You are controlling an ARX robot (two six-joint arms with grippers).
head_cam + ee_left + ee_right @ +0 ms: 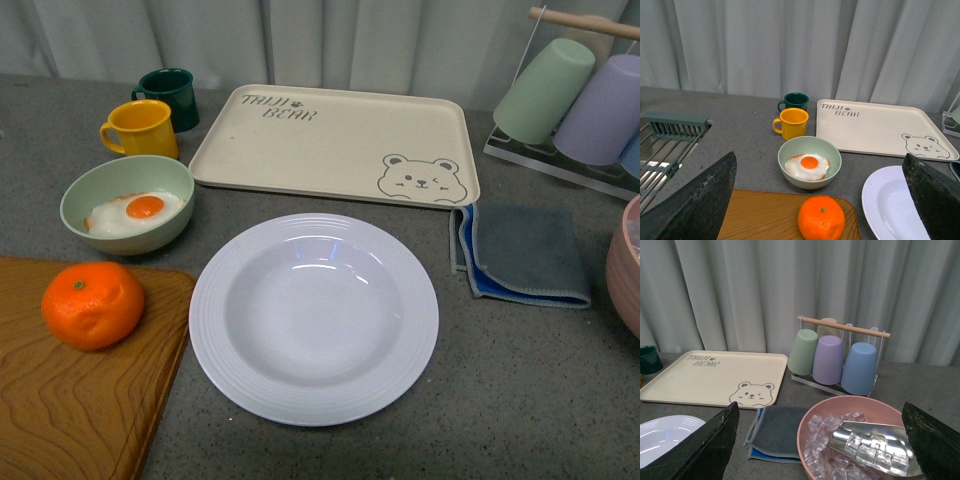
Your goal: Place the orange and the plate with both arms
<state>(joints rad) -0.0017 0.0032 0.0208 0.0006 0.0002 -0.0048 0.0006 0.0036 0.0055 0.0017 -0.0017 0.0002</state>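
Note:
The orange [92,305] is a round bright mandarin on a wooden board [70,410] at the front left. It also shows in the left wrist view [821,218], between the wide-open fingers of my left gripper [822,200] and ahead of them. The white ribbed plate [313,316] lies empty on the grey table at the centre, to the right of the board, and its edge shows in the left wrist view [880,200] and in the right wrist view [665,437]. My right gripper [820,445] is open and empty, with a pink bowl of ice ahead of it. Neither arm shows in the front view.
A pale green bowl [127,203] holds a fried egg. Behind stand a yellow mug [142,128], a dark green mug [170,95] and the beige bear tray [335,143]. A grey-blue cloth [522,253], a cup rack [580,100] and the pink ice bowl [860,440] with a metal scoop are at the right.

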